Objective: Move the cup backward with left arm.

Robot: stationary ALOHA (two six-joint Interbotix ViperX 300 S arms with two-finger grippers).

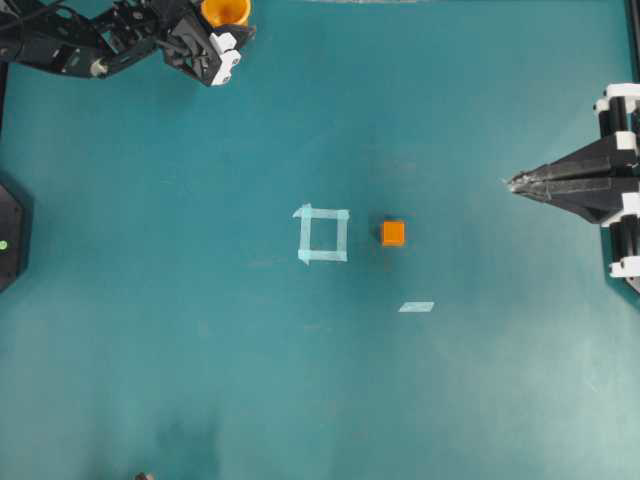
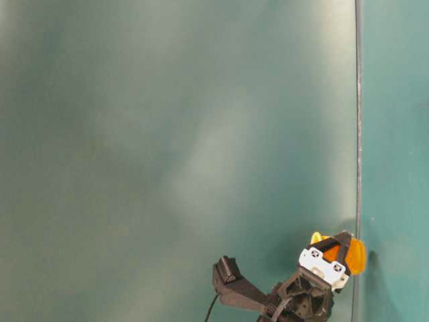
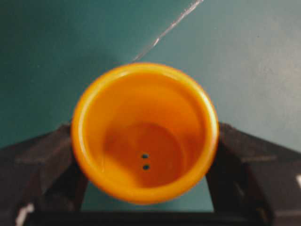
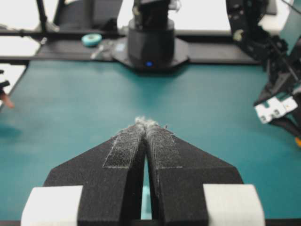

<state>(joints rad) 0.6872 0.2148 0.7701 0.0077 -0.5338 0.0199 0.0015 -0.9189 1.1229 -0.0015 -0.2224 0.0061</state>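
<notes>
Holding the small round orange-yellow plastic cup (image 3: 145, 134) in my left gripper (image 3: 146, 155) at the far edge of the table.

From my left wrist camera, the two black fingers (image 3: 40, 157) press against either side of the cup, whose open mouth faces the lens with two dark dots on its floor. In the overhead view the cup (image 1: 225, 11) sits at the top left of the teal tabletop (image 1: 450, 400), just beyond the left arm (image 1: 120, 40). Well apart, near mid-table, I see a small orange cube (image 1: 393, 233) just beside a pale tape square (image 1: 323, 234). My right gripper (image 4: 146, 123) rests at the right edge, its padded tips pressed together on nothing.
</notes>
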